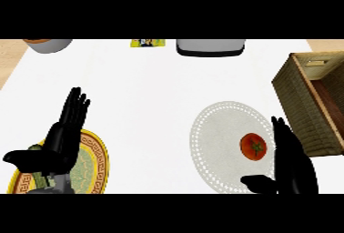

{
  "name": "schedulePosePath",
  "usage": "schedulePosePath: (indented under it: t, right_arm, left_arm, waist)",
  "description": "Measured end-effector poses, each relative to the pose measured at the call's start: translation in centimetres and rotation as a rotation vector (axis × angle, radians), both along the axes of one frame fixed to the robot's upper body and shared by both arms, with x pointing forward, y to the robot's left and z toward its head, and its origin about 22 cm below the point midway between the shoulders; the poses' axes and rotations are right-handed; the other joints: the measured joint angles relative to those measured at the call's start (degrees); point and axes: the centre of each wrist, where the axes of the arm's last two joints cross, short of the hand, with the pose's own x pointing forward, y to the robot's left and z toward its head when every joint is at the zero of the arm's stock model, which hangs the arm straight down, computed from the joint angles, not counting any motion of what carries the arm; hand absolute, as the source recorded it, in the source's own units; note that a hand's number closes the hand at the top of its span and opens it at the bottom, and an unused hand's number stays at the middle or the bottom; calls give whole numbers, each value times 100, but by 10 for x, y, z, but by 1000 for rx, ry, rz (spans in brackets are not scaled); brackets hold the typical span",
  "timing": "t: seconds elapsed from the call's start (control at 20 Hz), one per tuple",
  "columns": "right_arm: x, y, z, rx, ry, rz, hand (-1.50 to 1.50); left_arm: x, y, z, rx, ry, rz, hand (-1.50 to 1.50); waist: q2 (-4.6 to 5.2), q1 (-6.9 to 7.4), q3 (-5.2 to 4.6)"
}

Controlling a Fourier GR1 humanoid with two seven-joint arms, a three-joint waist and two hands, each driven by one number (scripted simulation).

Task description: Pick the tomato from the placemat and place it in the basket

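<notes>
- Resting at the left of your head view, the left hand (59, 136) shows straight, spread fingers pointing up the counter and holds nothing; it lies over a yellow patterned plate (97, 157) at the lower left.
- Along the far edge, left to right, you can pick out a grey pot (48, 44), a small yellow card (147, 43) and a grey, dark-rimmed appliance (210, 47); none bears on the job.
- Right of centre lies the round white placemat (218, 129), lace-edged, flat on the white counter (148, 91).
- The tomato (253, 146) sits on the placemat's right half, stem scar up, apart from everything but the mat.
- Expect the tomato to be light, smooth-skinned and fairly soft: round enough to roll at a nudge and likely to bruise if squeezed. Your best hold, by this view, is across its widest middle, thumb on one side and fingers on the other.
- Just right of the tomato stands your right hand (292, 157), fingers straight and together, thumb out toward the lower edge, closed on nothing. The tomato lies beside its fingers, near but, as far as the view tells, not touching.
- At the far right, the brown wicker basket (302, 107) stands open-topped, its near wall close to the placemat's edge and beyond the right hand.
</notes>
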Motion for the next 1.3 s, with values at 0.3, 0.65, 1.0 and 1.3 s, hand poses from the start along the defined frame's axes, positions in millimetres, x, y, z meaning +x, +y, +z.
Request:
schedulePosePath:
  t: [0.3, 0.65, 1.0, 1.3]
  right_arm:
    - [5, -4, -16, 4, 33, -3, -150]
    - [19, 6, -25, 18, 43, 8, -150]
    - [22, -2, -44, 17, 56, 15, -150]
    - [25, -9, -53, 28, 63, 6, -150]
  left_arm:
    - [0, -3, -1, 1, -4, 6, 0]
    - [4, -4, -3, 2, -2, 5, 0]
    - [-2, -3, 1, 2, -1, 5, 0]
    - [0, -10, -6, -1, 1, 7, 0]
  waist:
    - [0, -3, 0]
    - [1, -1, 0]
    - [1, 0, 1]
    - [1, -2, 1]
